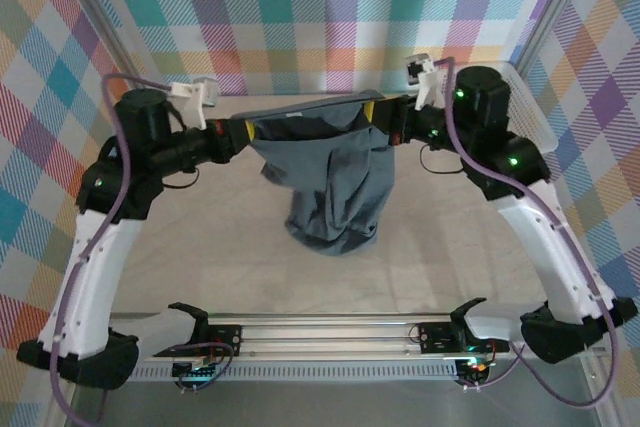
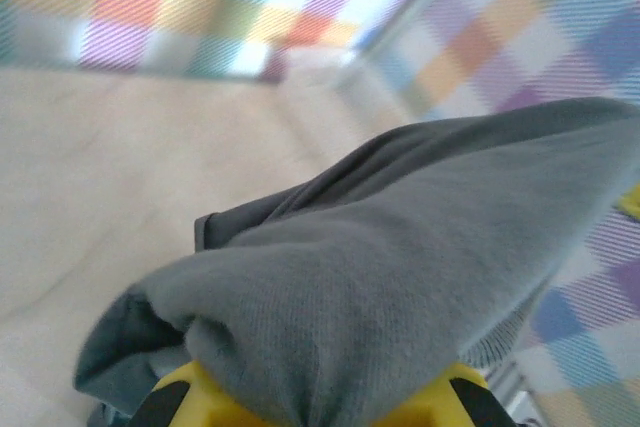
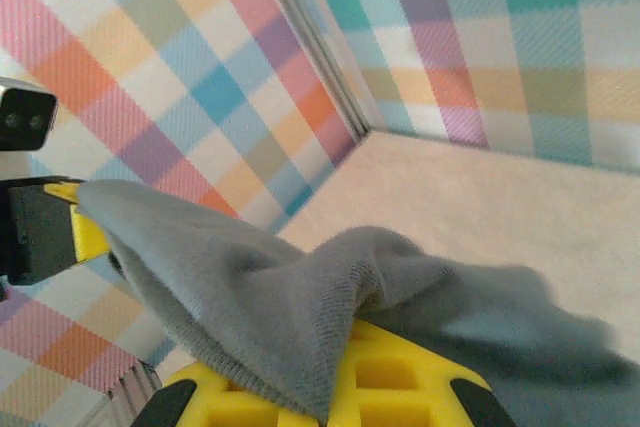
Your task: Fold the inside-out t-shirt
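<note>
We are holding the inside-out t-shirt (image 1: 330, 182) stretched in the air between our left hand (image 1: 238, 131) and right hand (image 1: 374, 110). Both are clamped on its upper edge, and its bunched lower end seems to be touching the table (image 1: 200, 267). We are judging it best to lower both hands level, keeping the edge taut.
</note>
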Controlling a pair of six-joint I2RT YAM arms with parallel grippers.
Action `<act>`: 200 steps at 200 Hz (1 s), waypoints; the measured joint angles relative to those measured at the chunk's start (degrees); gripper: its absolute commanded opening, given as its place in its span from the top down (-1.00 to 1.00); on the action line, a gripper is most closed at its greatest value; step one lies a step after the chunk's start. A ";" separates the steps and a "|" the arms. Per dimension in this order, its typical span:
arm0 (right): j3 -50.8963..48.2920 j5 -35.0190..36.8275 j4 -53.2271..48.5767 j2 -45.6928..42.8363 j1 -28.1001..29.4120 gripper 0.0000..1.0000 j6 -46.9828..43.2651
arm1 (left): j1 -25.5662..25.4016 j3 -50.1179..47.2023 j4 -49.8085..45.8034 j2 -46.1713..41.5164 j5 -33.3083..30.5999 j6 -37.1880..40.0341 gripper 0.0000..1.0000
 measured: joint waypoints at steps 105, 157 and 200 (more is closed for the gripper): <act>-2.95 -3.39 -7.08 21.99 -2.16 0.09 0.52 | -27.71 2.71 10.27 8.00 -3.58 -2.12 1.00; -28.37 2.73 -6.36 14.78 -16.33 -0.24 5.03 | -30.58 -9.33 11.43 23.30 -18.01 -4.87 0.38; -36.52 -0.24 -5.97 -2.32 -17.11 -0.22 9.35 | -30.58 -15.74 13.03 25.81 -19.30 -6.78 -0.28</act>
